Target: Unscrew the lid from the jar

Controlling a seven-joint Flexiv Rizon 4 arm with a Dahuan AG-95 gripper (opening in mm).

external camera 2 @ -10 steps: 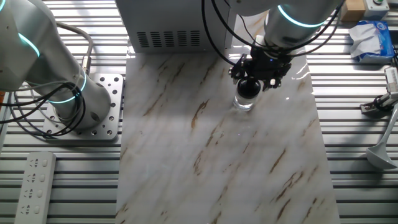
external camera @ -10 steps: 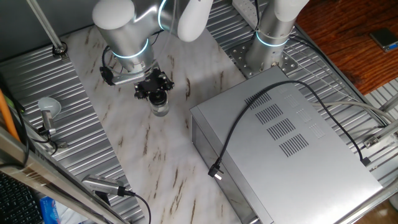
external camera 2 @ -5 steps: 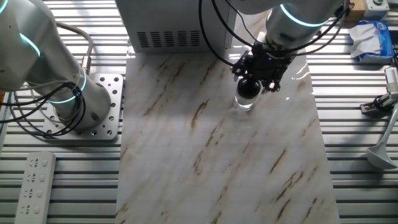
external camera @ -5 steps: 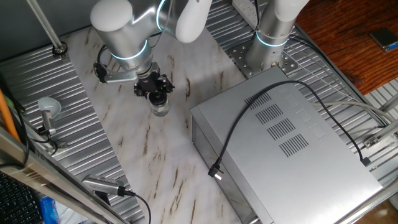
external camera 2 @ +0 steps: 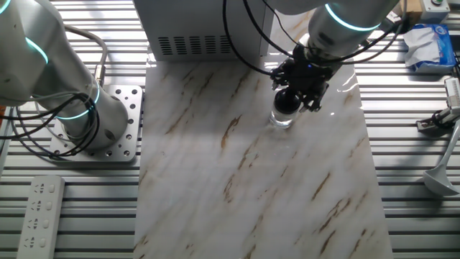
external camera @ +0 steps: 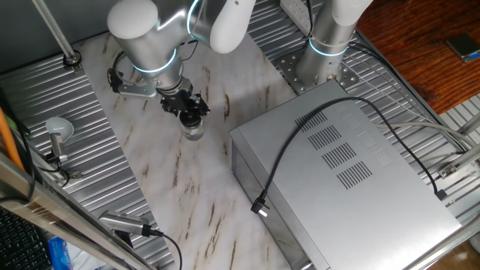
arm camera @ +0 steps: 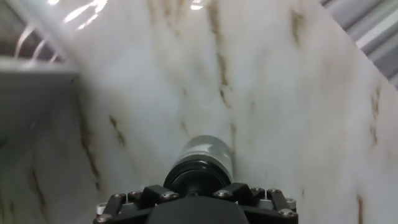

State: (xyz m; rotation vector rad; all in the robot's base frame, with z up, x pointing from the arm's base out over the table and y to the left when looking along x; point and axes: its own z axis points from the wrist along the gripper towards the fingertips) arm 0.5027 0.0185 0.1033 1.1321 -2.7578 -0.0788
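Note:
A tiny clear jar (external camera: pixel 194 133) (external camera 2: pixel 281 119) stands upright on the marble board (external camera: pixel 187 195). Its dark lid (external camera 2: pixel 287 105) (arm camera: pixel 198 177) sits on top. My gripper (external camera: pixel 188 109) (external camera 2: pixel 295 92) comes straight down on it, its black fingers closed around the lid. In the hand view the glass body of the jar (arm camera: pixel 203 151) shows just past the lid, and the gripper (arm camera: pixel 198 194) fills the bottom edge. Where the pads touch the lid is hidden by the fingers.
A large grey metal box (external camera: pixel 345 165) (external camera 2: pixel 194 29) with a black cable (external camera: pixel 300 135) stands beside the board. A grey ladle with a round bowl lies on the ribbed tabletop. A second arm's base (external camera 2: pixel 93 115) (external camera: pixel 326 45) is bolted nearby.
The wrist has turned about its vertical axis while staying over the jar; the gripper's side bracket has swung round. The jar has stayed in place.

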